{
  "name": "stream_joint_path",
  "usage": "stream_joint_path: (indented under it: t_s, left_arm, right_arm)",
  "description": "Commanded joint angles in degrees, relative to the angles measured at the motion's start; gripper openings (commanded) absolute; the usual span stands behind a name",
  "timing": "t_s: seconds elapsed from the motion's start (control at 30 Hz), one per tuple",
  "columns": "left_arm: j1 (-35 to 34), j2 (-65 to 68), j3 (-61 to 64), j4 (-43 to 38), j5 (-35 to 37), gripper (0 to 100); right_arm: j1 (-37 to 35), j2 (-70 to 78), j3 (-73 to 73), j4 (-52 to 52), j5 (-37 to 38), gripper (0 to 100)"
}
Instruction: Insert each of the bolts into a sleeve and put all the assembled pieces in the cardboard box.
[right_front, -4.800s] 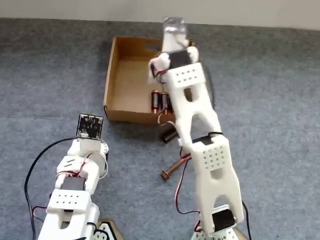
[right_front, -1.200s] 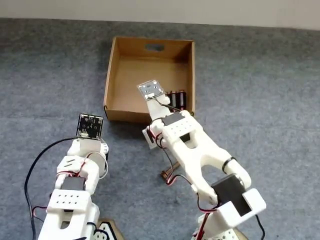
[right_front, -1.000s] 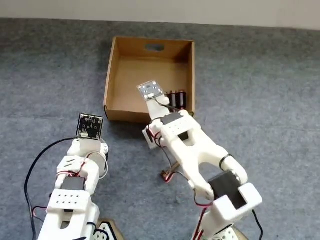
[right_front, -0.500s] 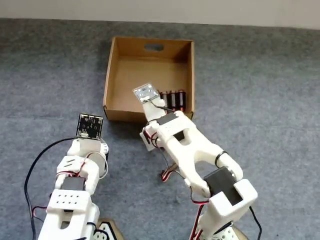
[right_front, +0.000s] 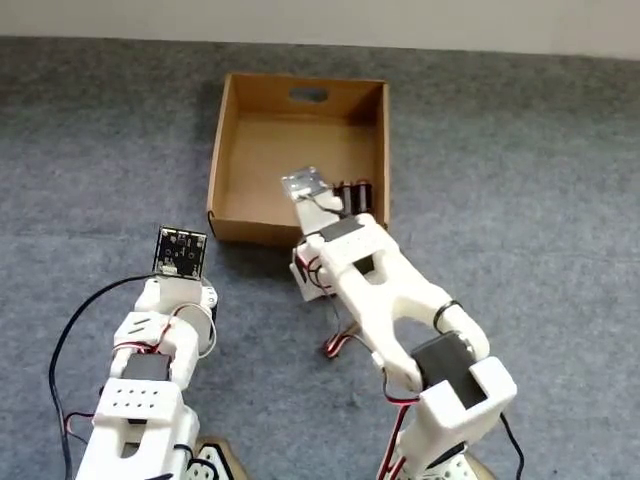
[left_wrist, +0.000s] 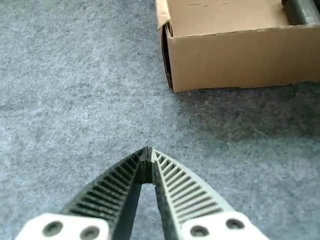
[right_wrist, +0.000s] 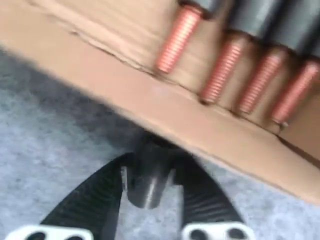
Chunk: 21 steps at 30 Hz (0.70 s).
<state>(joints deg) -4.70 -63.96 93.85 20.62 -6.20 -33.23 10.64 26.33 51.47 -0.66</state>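
Right wrist view: right gripper (right_wrist: 152, 167) is closing around a dark sleeve (right_wrist: 146, 187) just before the cardboard box (right_wrist: 165, 100) wall; beyond it four assembled pieces (right_wrist: 227, 67) lie inside, this one apparently yet to go in; left gripper (left_wrist: 147, 160) closed, empty

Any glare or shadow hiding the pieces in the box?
High view: even light, no glare on the cardboard box. Left wrist view: soft shadow on carpet by its wall. Right wrist view: assembled pieces well lit; shadow around the sleeve in the right tool.

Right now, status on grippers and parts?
Left gripper shut, empty. Right gripper closing around dark grey cylindrical sleeve beside brown cardboard box. Four copper-threaded assemblies inside.
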Motion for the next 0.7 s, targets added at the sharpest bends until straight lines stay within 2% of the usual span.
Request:
stream_joint_path:
  t_s: [0.0,0.1,0.3,0.5,0.57,0.67]
  left_arm:
    - [0.48,0.13,-2.42,-1.14,0.53,1]
    - [0.48,0.13,-2.42,-1.14,0.53,1]
    - [0.48,0.13,-2.42,-1.14,0.53,1]
    - [0.4,0.13,-2.33,-1.14,0.53,1]
    - [0.4,0.13,-2.33,-1.14,0.53,1]
    - [0.48,0.13,-2.33,-1.14,0.53,1]
  right_arm:
    - [0.04,-1.8,0.22,1.89,-1.58,1.9]
    - [1.1,-8.66,0.75,2.59,-1.49,0.5]
    - [6.46,-25.89,0.75,13.49,-1.49,0.5]
    - [21.23,-31.25,1.1,26.24,-1.58,0.5]
    - [26.33,-30.73,4.26,25.98,-1.32,0.5]
    - [30.46,-29.23,11.21,20.26,0.26,0.9]
